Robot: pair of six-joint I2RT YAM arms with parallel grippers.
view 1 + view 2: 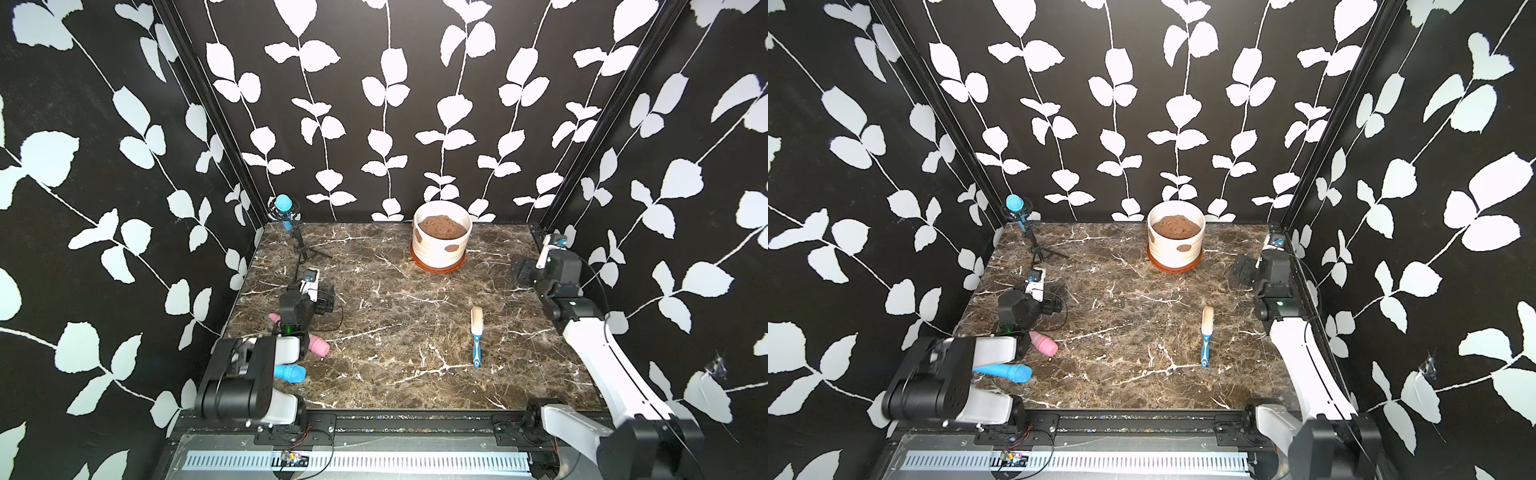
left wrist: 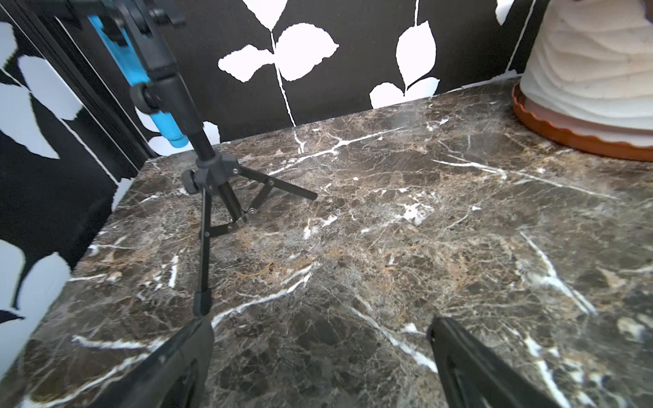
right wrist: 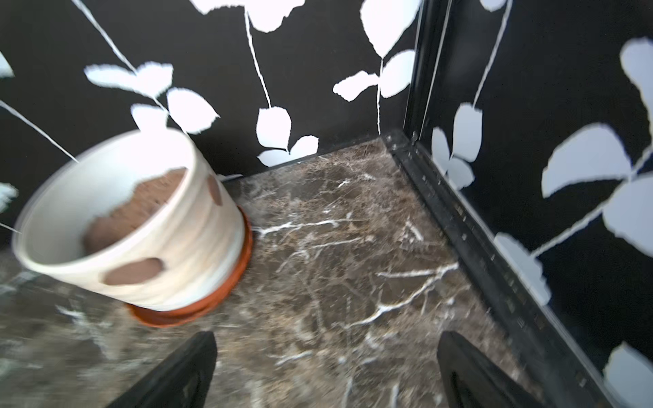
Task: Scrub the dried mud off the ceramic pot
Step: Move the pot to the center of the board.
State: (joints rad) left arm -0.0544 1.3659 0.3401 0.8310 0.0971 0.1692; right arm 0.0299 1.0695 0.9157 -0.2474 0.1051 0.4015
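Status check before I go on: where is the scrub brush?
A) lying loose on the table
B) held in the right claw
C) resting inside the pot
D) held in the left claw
A: the brush lies flat on the marble table, apart from the left claw and the right claw, whose jaws both stand open with nothing between them.

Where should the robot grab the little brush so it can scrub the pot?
Probably the blue handle of the brush, coming straight down from above. It lies flat on the marble table, handle toward the robot, bristle head pointing toward the ceramic pot, with nothing crowding it. The open right gripper looks nearer.
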